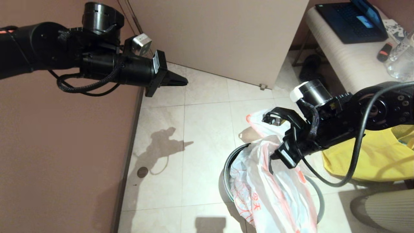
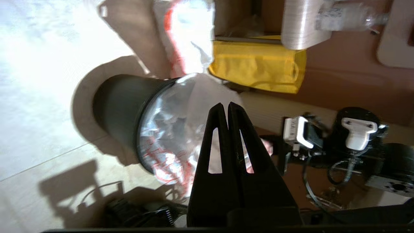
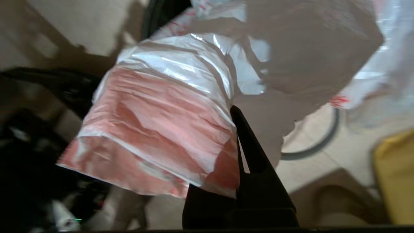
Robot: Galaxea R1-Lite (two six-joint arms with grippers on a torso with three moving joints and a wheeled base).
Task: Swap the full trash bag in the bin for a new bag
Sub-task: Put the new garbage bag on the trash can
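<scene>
Over the bin [image 1: 229, 161], right gripper [image 3: 237, 142] pinching the new bag's [image 1: 275, 194] pink rim, left gripper [image 1: 181, 81] clamped empty above bare tiled floor [image 1: 203, 129] beyond, yellow tote [image 1: 372, 158] beside.

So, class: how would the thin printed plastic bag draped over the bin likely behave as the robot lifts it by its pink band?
The new bag looks floppy: it sags in wrinkles from the right hand. Probably light, since the film is thin and translucent. It may slip, given its glossy sheen.
</scene>
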